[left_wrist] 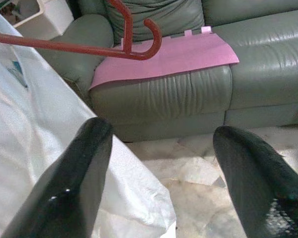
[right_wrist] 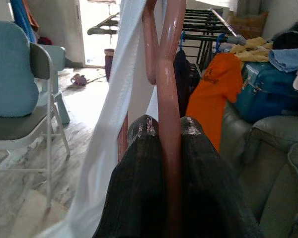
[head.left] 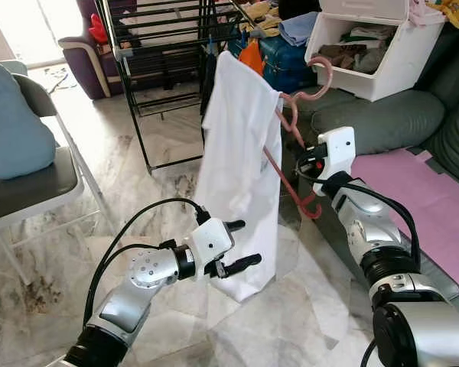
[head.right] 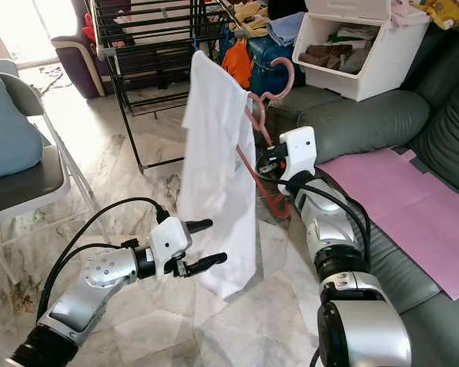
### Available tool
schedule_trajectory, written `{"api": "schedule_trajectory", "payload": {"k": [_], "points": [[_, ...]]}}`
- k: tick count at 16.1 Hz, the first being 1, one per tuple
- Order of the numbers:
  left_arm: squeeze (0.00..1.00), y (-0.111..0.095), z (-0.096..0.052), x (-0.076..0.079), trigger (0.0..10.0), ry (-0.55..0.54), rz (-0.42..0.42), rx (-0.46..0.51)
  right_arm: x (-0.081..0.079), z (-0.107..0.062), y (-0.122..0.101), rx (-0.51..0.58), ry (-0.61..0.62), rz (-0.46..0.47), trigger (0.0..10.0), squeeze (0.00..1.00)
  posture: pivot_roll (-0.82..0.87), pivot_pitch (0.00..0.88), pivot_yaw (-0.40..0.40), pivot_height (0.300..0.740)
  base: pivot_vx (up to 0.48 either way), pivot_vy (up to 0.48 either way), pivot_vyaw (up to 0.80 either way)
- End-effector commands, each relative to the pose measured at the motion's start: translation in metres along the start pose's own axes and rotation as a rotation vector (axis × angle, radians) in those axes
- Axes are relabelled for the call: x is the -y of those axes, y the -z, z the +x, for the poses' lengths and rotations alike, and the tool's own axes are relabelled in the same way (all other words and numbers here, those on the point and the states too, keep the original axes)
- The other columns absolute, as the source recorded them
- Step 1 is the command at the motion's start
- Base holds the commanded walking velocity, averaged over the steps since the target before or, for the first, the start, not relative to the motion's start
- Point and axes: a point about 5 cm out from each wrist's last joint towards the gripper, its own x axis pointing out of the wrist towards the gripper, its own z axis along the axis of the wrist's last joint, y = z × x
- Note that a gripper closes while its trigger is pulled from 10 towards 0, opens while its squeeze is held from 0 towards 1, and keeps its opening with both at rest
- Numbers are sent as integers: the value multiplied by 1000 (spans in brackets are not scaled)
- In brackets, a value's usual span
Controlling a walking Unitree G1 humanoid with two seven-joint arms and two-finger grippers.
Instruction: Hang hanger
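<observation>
A pink-red plastic hanger [head.left: 291, 126] carries a white shirt [head.left: 241, 160] that hangs down to the floor in front of me. My right gripper [head.left: 304, 162] is shut on the hanger's shoulder arm, and in the right wrist view the two black fingers [right_wrist: 139, 163] pinch the pink arm. The hanger's hook [head.left: 323, 73] points up toward the sofa. My left gripper [head.left: 241, 245] is open, low beside the shirt's lower hem, fingers [left_wrist: 74, 183] spread with nothing between them. The black drying rack [head.left: 164, 46] stands behind the shirt.
A grey-green sofa [head.left: 390, 122] with a pink sheet [head.left: 424, 195] lies to my right. A white bin [head.left: 371, 46] of clothes sits on it. A folding chair [head.left: 30, 183] with a blue cushion stands at left. Orange and blue garments [head.left: 252, 53] hang by the rack.
</observation>
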Motion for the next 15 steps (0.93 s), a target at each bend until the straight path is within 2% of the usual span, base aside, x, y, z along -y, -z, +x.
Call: {"api": "schedule_trajectory", "payload": {"k": [1, 5, 6, 9, 11, 12, 15], "points": [[1000, -8, -2, -6, 10000, 0, 13, 18, 1, 2, -15, 77, -10, -27, 10000, 0, -81, 0, -3, 740, 0, 0, 0], [1000, -11, -6, -17, 10000, -42, 52, 15, 2, -4, -11, 71, -78, -49, 10000, 0, -82, 0, -5, 740, 0, 0, 0], [1000, -13, -12, -30, 10000, -82, 90, 5, -1, -10, -6, 46, -169, -91, 10000, 0, -83, 0, -5, 740, 0, 0, 0], [1000, -19, -19, -43, 10000, -102, 147, -9, -4, -21, 3, 6, -289, -150, 10000, 0, -85, 0, -3, 740, 0, 0, 0], [1000, -22, -26, -55, 10000, -122, 254, -46, 0, -38, 12, -50, -399, -210, 10000, 0, -84, 0, -2, 740, 0, 0, 0], [1000, -21, -30, -62, 10000, -140, 299, -65, 5, -46, 14, -76, -440, -210, 10000, 0, -84, 0, -2, 740, 0, 0, 0], [1000, -16, -43, -76, 10000, -141, 371, -135, 16, -65, 16, -138, -529, -284, 10000, 0, -91, 0, 2, 740, 0, 0, 0]]}}
